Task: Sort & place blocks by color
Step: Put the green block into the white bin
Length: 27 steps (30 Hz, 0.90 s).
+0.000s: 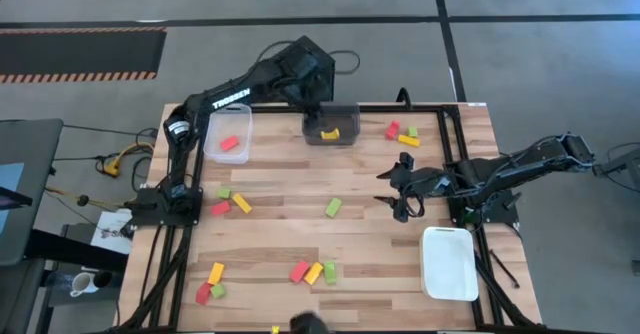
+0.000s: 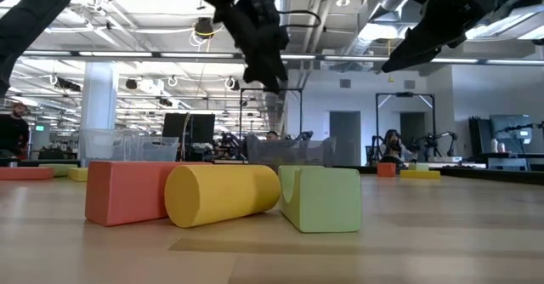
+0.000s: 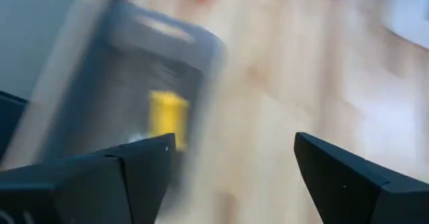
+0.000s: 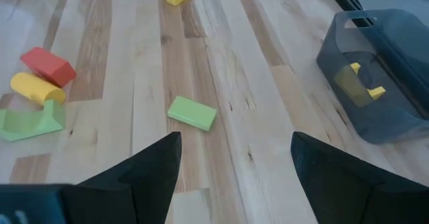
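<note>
1. The tabletop point(image 1: 300, 224) is of pale wooden planks with visible grain, set in a dark metal frame.
2. The left gripper point(image 1: 318, 109) hangs above the dark grey tray point(image 1: 345, 134) at the far edge. Its fingers point(image 3: 127, 177) are spread apart and carry nothing.
3. The dark grey tray is translucent plastic with rounded corners. A yellow block lies inside it.
4. The clear tray point(image 1: 240, 124), further left along the far edge, is transparent plastic and holds one red block point(image 1: 229, 144).
5. The white tray point(image 1: 450, 264), opaque with rounded corners, lies at the near right.
6. The right gripper point(image 1: 400, 189) hovers over the right half of the tabletop, fingers point(image 4: 141, 170) apart, nothing between them.
7. A flat oblong green block point(image 1: 333, 207) lies alone near the middle of the tabletop.
8. In the near middle, a red oblong block point(image 2: 127, 190), a yellow cylinder point(image 2: 221, 195) and a green block with a curved notch point(image 2: 327, 199) lie touching in a row; all are smooth and matt.
9. Further red, yellow and green blocks lie loose at the left, the near left and the far right point(image 1: 402, 132).
</note>
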Each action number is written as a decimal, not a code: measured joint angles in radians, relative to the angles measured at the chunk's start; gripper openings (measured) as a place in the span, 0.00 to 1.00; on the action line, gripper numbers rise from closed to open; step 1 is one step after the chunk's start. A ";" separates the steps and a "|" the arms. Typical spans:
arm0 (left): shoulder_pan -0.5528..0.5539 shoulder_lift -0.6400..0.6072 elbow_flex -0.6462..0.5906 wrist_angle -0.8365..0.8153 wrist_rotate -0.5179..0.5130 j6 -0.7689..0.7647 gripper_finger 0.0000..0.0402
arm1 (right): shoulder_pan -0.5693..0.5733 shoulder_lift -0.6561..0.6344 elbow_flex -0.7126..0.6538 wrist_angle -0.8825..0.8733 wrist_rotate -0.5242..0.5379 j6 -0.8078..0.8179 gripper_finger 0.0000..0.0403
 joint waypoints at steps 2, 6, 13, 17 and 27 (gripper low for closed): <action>-0.035 -0.028 0.005 -0.097 0.030 0.022 0.71 | 0.001 0.000 0.000 0.001 0.000 0.007 0.76; -0.138 -0.096 -0.036 -0.256 0.091 0.046 0.71 | 0.001 0.000 0.000 0.003 0.000 0.007 0.76; -0.412 -0.302 -0.216 -0.217 0.013 -0.087 0.71 | 0.004 0.000 0.000 0.014 0.000 0.017 0.76; -0.572 -0.465 -0.412 -0.074 -0.133 -0.267 0.71 | 0.028 0.016 0.000 0.063 -0.002 0.029 0.76; -0.924 -0.788 -0.966 0.558 -0.460 -0.660 0.71 | 0.144 0.142 0.038 0.198 -0.003 0.100 0.76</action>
